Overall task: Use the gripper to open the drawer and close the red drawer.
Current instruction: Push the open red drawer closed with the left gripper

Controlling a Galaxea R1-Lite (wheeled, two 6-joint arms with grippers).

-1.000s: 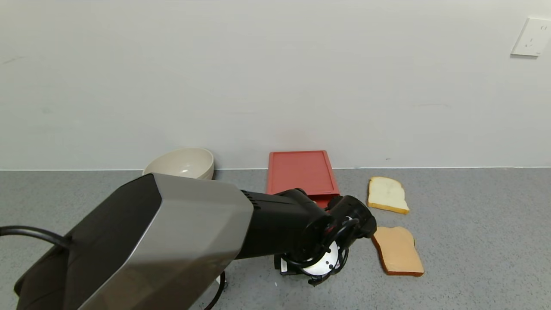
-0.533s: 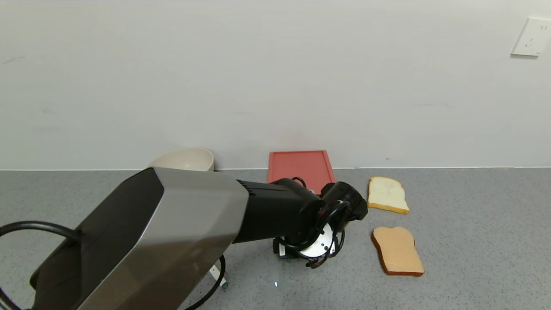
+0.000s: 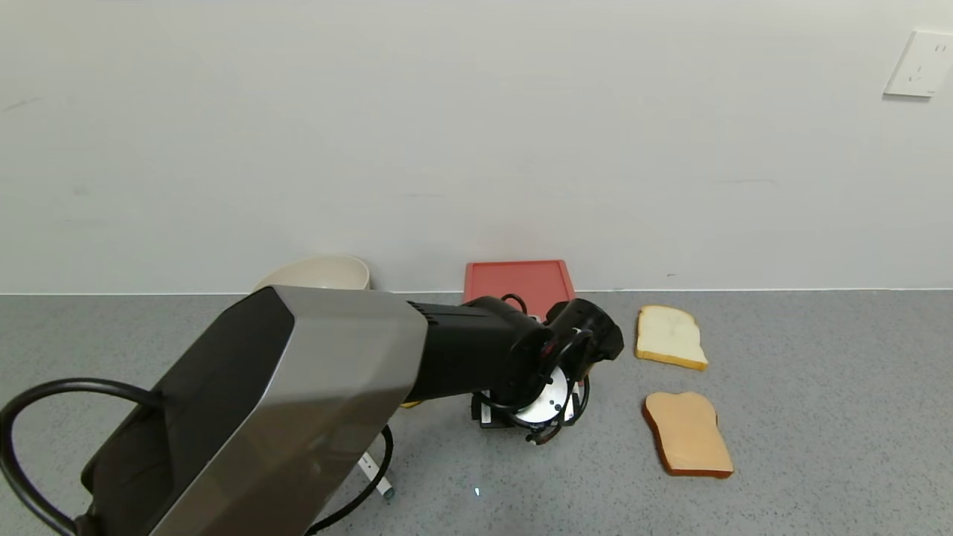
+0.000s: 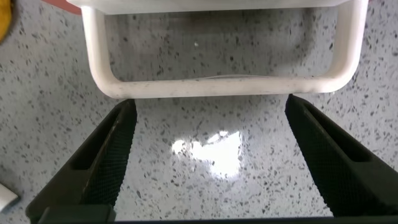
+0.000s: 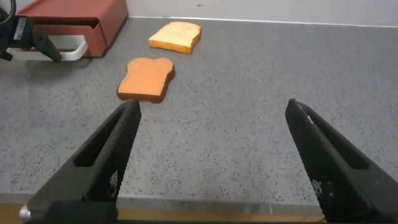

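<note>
The coral-red drawer stands against the wall; my left arm hides its front in the head view. In the left wrist view its white loop handle lies straight ahead, and my left gripper is open with its fingertips just short of the handle bar, low over the table. The left hand shows in the head view with its fingers hidden. The right wrist view shows the drawer, its handle and the left gripper at it. My right gripper is open and empty near the table's front edge.
Two bread slices lie right of the drawer, a pale one and a browner one. A cream bowl stands left of the drawer by the wall. A small yellow object peeks out under my left arm.
My left arm has moved away from me toward the wall, bringing its gripper up to the drawer's front. It now covers more of the red top. The bread has not moved.
</note>
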